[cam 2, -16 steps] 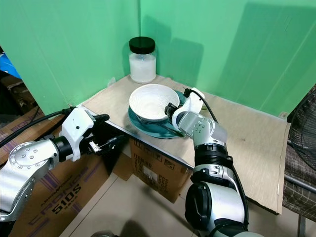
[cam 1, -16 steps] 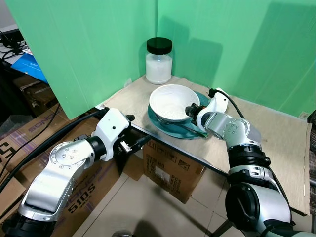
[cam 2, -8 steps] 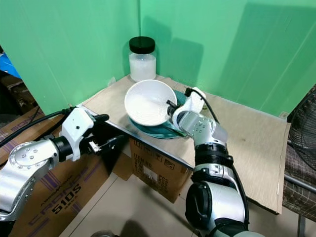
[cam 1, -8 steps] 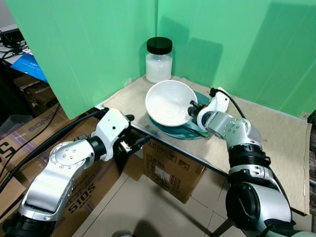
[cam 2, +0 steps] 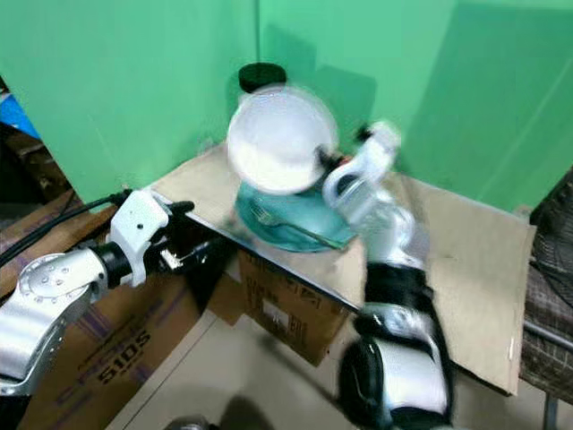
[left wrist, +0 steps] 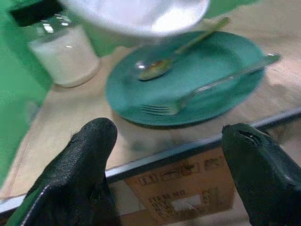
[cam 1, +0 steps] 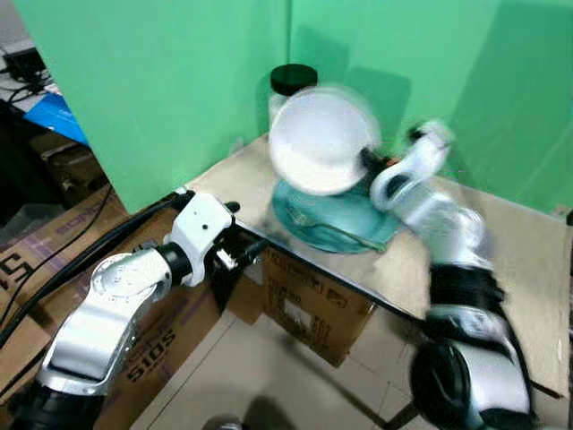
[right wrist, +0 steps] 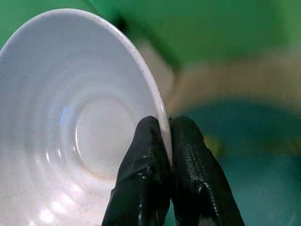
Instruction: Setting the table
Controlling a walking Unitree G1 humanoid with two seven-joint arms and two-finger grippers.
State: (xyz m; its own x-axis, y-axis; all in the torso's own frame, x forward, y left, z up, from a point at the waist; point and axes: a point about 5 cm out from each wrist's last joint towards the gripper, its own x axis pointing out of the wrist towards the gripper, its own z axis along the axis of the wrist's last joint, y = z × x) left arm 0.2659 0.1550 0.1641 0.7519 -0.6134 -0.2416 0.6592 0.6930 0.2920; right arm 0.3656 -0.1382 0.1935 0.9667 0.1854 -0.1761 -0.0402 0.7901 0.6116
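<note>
White bowl (right wrist: 70, 122) pinched at rim by right gripper (right wrist: 170, 141), clear above teal plate (left wrist: 188, 80); not yet placed. Left gripper (left wrist: 174, 165) released, idle.

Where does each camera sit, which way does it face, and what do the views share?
Eye views: on the head, looking down at the table; both arms show.
Left wrist view: along the open left gripper toward the teal plate.
Right wrist view: along the right gripper, pinching the white bowl.
Shared: bowl and plate.
</note>
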